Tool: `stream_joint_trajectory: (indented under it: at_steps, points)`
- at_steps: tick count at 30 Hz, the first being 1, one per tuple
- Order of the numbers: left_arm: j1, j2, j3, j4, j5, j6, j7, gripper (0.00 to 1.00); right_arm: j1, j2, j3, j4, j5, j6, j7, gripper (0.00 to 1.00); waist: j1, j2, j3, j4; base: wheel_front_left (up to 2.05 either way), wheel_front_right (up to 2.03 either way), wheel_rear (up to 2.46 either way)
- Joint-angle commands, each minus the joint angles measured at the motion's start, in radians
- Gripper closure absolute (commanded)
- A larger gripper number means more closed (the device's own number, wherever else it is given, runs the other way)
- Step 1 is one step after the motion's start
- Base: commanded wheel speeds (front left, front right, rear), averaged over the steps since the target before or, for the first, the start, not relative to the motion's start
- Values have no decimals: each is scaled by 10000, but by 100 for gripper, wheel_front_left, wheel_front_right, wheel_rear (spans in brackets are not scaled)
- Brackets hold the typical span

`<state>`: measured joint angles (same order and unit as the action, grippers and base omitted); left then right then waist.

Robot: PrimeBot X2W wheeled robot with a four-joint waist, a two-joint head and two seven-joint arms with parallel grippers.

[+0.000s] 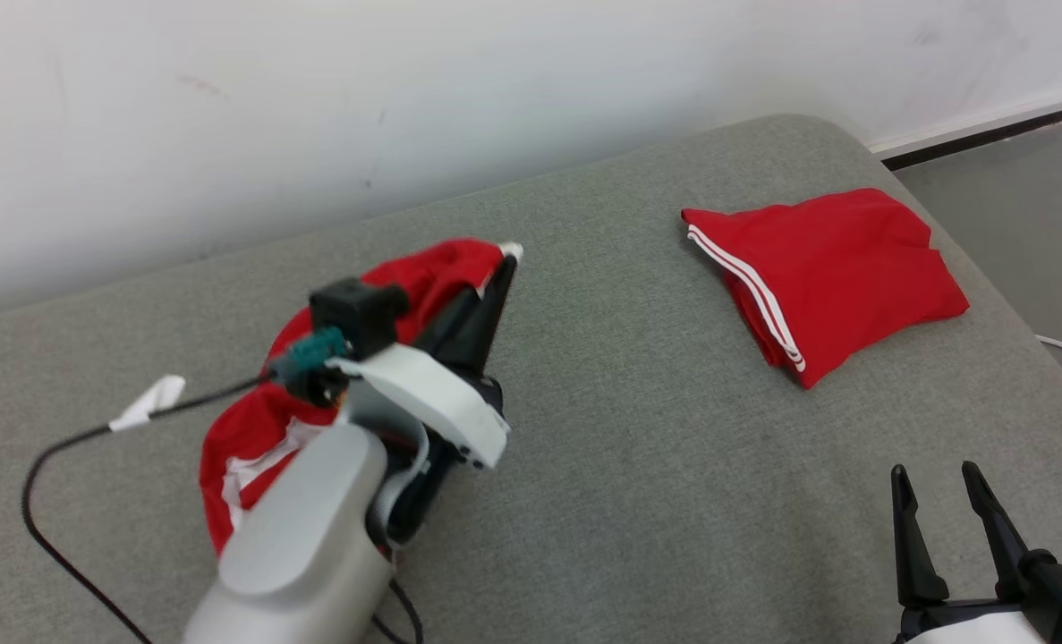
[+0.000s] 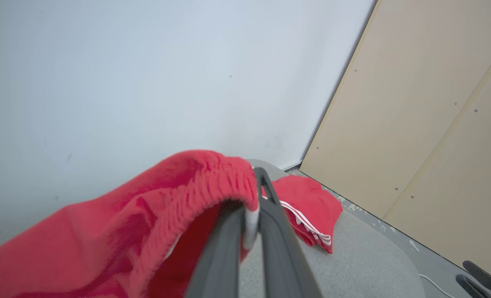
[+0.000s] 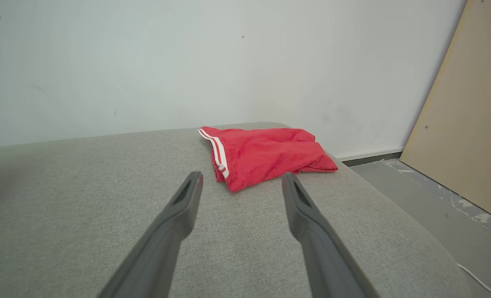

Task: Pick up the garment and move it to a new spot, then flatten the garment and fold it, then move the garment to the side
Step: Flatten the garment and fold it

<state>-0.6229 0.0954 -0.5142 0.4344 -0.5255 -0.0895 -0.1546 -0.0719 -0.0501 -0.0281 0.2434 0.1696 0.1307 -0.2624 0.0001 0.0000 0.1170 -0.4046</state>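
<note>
The garment (image 1: 423, 268) lies bunched on the left of the grey cushion (image 1: 638, 429), and the left hand (image 1: 505, 264) is pinched shut on its ribbed waistband (image 2: 212, 174), so the step looks like the pick-up. To do it well, I would lift straight up until the cloth hangs free, then carry it toward the bare middle, keeping clear of the black cable (image 1: 38, 501) trailing beside it. A second red garment (image 1: 835, 268), folded, sits far right, so the drop should stay well apart from it. The right hand (image 1: 933, 470) waits near right, fingers spread wide and holding nothing. The cushion is woven and matte, backed by a white wall (image 1: 316, 107). Grey floor (image 1: 1023, 206) and a beige panel (image 2: 427, 124) lie to the right.
</note>
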Motion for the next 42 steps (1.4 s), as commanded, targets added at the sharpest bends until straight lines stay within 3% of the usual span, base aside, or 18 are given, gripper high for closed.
stream_joint_trajectory:
  at_steps: [1, 8, 15, 21, 31, 34, 42]
  points:
    - [-510, 225, 190, -130, -191, -99, 194, 100, -90, -14, 21, 25, 78, -2, -26, 0, -1, 0, -29, -102, 0, 0, 0]
    - [-2194, 730, 866, -67, -849, -255, 616, 100, -47, -12, 42, 102, 193, -2, -26, 0, -1, 0, -53, -393, 0, 0, 0]
    - [-2575, 491, 639, -330, -1195, -365, 451, 100, 60, -13, -88, 42, 256, -2, -26, 0, -1, 0, -44, -373, 0, 0, 0]
    - [-670, 620, -161, -1254, -1717, -403, 630, 100, 302, -16, -373, 30, 199, -2, -26, 0, -1, 0, -189, 126, 0, 0, 0]
    - [4313, 2176, -1150, -3398, -2380, -160, 1296, 100, 861, -18, -786, 23, -189, -2, -26, 0, -1, 0, -599, 1672, 0, 0, 0]
    - [5271, 2492, -1182, -3453, -2648, -27, 1295, 100, 893, -66, -767, 71, -246, -2, -26, 0, -1, 0, -663, 2046, 0, 0, 0]
    - [6237, 2592, -1105, -2516, -3065, 18, 1039, 100, 970, -185, -685, 187, -267, -2, -26, 0, -1, 0, -800, 2654, 0, 0, 0]
